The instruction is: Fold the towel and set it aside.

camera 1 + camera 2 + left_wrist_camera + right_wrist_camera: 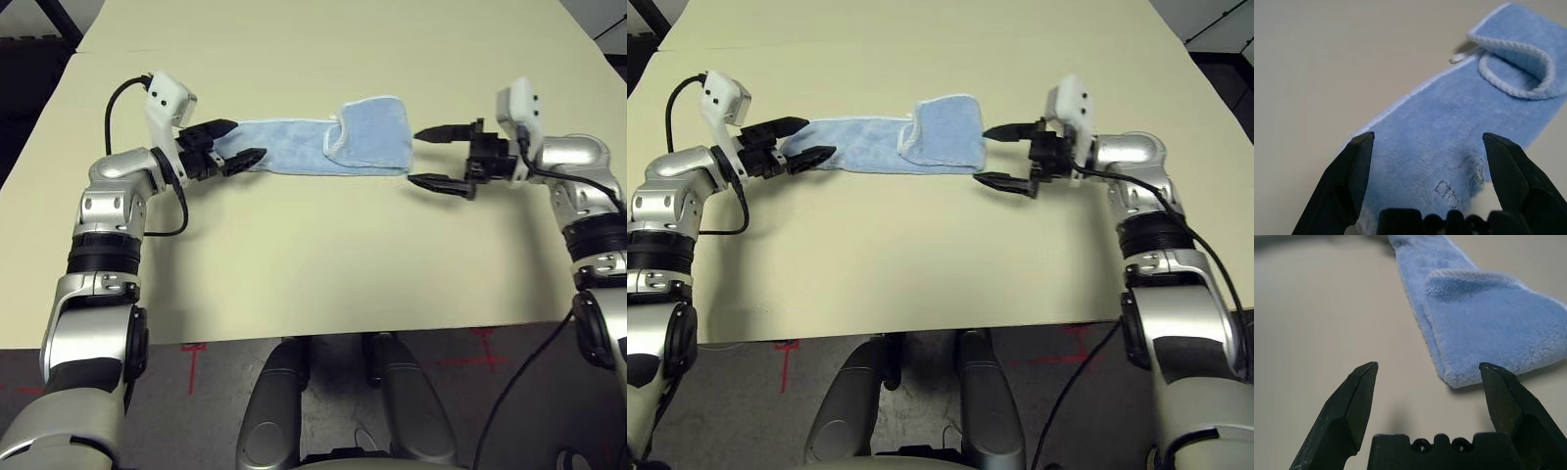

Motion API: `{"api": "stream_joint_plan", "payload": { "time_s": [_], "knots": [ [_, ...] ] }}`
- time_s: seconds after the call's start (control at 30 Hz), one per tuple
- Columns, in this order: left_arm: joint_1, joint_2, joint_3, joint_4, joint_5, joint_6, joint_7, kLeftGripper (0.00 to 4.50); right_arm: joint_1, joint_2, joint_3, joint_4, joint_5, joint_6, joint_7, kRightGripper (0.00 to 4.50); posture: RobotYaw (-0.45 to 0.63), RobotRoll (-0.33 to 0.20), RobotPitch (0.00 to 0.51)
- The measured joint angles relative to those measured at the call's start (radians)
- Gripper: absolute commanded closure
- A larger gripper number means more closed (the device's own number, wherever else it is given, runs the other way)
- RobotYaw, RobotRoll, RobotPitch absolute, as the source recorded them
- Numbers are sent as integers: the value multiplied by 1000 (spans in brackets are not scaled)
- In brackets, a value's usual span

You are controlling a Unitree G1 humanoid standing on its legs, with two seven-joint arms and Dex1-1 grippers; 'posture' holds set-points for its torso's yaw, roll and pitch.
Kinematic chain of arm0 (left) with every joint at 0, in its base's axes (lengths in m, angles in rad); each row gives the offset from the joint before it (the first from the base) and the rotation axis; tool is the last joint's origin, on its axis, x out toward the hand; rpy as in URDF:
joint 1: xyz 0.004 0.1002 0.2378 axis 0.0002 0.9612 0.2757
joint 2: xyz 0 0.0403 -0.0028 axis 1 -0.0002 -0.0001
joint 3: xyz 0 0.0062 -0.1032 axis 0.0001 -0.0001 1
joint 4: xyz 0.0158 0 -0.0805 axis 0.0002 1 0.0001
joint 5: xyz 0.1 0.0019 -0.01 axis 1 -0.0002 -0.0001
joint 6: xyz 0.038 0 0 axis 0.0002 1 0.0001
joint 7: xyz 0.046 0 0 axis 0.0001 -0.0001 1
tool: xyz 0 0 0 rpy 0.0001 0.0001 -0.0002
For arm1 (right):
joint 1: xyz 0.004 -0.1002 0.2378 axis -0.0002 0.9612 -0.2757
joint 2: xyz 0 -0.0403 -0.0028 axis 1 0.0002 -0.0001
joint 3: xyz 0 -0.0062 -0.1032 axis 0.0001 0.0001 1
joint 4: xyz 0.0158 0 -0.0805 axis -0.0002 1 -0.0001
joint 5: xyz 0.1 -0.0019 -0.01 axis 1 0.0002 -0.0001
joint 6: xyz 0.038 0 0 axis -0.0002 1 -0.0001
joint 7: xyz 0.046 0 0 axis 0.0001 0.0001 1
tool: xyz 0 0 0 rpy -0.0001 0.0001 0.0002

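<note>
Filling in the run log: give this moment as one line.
towel: long strip, right end folded over | left end effector: open, at its left end | right end effector: open, just off its right end

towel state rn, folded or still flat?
Partly folded. The towel lies as a narrow strip on the table, its right end doubled back over itself. Both tools are open, neither holding it.

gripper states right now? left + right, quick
Left gripper: open, holding nothing, fingers straddling the left end of the towel.
Right gripper: open, empty, just off the towel's folded right end.
</note>
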Motion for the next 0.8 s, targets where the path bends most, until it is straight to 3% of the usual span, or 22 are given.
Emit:
{"api": "stream_joint_plan", "payload": {
  "time_s": [0.13, 0.3, 0.43, 0.53, 0.67, 0.8],
  "knots": [
    [-53, 14, 1, 3, 10, 131, 35, 0, 0, -2, -1, 53, -3, -25, 13, 36, 98, 0, 275],
    [-184, 88, 1, 7, -24, 474, 4, 0, -3, 1, -23, 63, -2, -30, -6, 36, 104, 0, 276],
    [-249, 129, -24, 47, -26, 649, -14, 0, -3, 17, -26, 52, -1, -27, -15, 36, 98, 0, 276],
    [-261, 128, -22, 87, -31, 711, -10, 0, -3, 22, -27, 41, 0, -23, -20, 36, 91, 0, 276],
    [-276, 110, 87, 134, -75, 838, 72, 0, 1, 23, -29, 11, 4, -10, -34, 36, 83, 0, 276],
    [-197, 70, 176, 84, -118, 857, 133, 0, 9, 24, -29, -24, 10, 3, -50, 36, 79, 0, 276]
  ]
}}
